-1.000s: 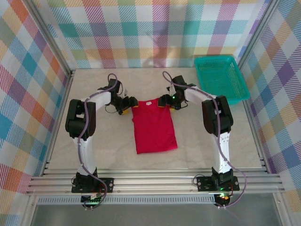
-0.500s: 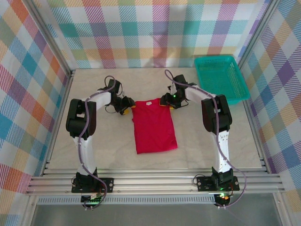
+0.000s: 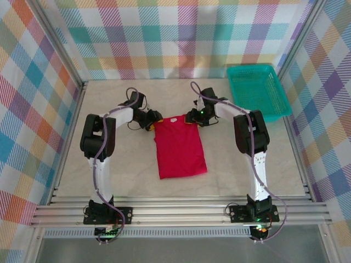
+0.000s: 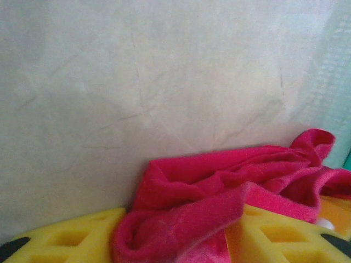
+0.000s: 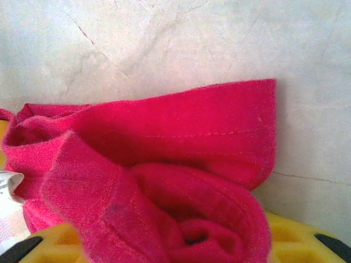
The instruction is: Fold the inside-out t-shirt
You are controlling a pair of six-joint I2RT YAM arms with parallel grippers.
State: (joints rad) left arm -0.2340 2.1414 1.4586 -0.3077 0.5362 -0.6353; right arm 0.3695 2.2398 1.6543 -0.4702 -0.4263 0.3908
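Note:
The inside-out t-shirt (image 3: 180, 148), bright red, lies flat in the middle of the table as a narrow upright rectangle, with its white neck tag (image 3: 171, 120) at the far edge. My left gripper (image 3: 152, 123) sits at the shirt's far left corner. In the left wrist view a bunched fold of the t-shirt (image 4: 219, 186) is pinched between the yellow fingers (image 4: 71, 235). My right gripper (image 3: 190, 119) is at the far right corner. In its wrist view a rolled fold of the t-shirt (image 5: 164, 137) lies between the yellow fingers (image 5: 296, 241), and the tag (image 5: 8, 186) shows at the left edge.
A teal plastic basket (image 3: 258, 90) stands at the back right corner. The beige table (image 3: 109, 164) is walled by checked panels, with an aluminium rail along the near edge. Both arms reach inward from the sides.
Both grippers have closed in on the shirt's far corners. The left gripper has shifted slightly right onto the cloth. The shirt's body has not moved.

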